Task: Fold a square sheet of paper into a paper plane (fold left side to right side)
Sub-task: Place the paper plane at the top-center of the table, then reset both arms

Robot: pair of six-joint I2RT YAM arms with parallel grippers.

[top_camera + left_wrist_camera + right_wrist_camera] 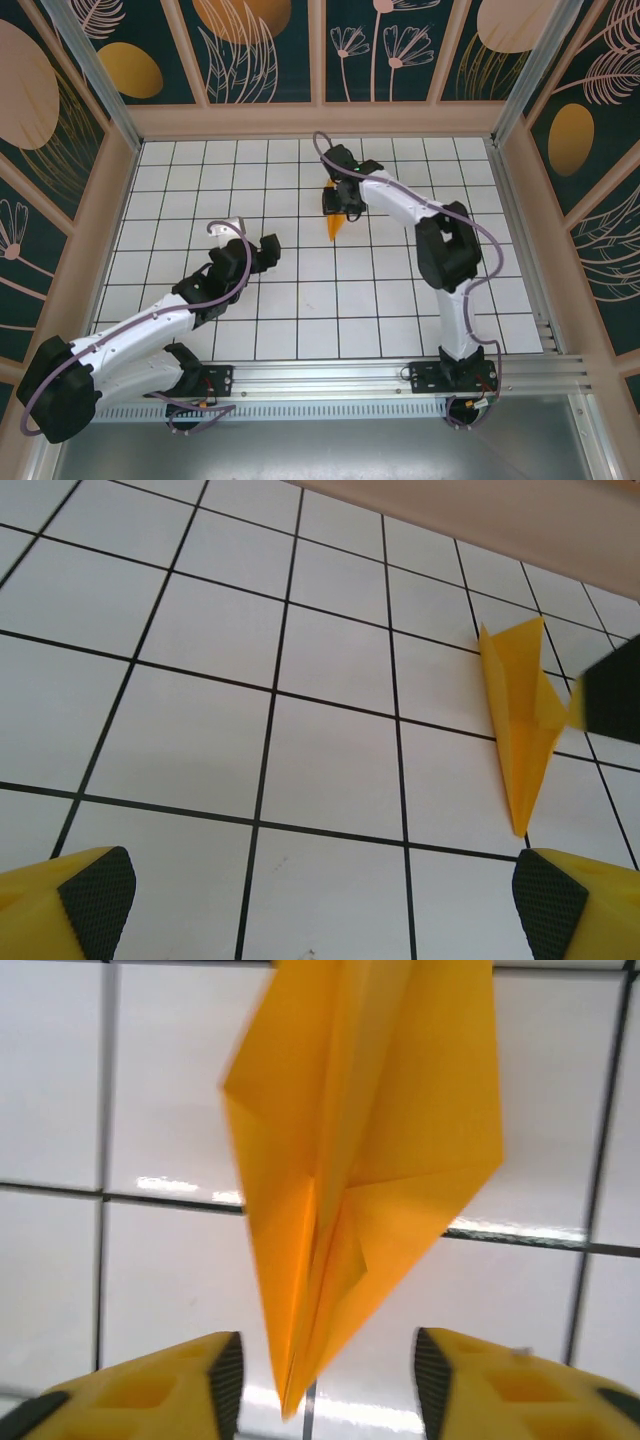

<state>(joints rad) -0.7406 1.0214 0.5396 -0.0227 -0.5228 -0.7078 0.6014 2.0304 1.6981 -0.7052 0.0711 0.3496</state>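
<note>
The square sheet of paper is folded into a narrow, bright orange paper plane [335, 227] lying on the white grid table right of centre. Its pointed end faces the near side. My right gripper [341, 207] hangs directly over it. In the right wrist view the paper plane [360, 1160] has its tip between the yellow fingers [180, 1385] of the right gripper [325, 1380], with a gap on both sides, so the jaws are open. My left gripper [325, 900] is open and holds nothing, about two tiles left of the paper plane [520, 715].
The left gripper [268, 250] is held well above the table's middle left. Beige frame rails and patterned walls enclose the table [200, 180] on three sides. A metal rail [330, 378] with the arm bases runs along the near edge.
</note>
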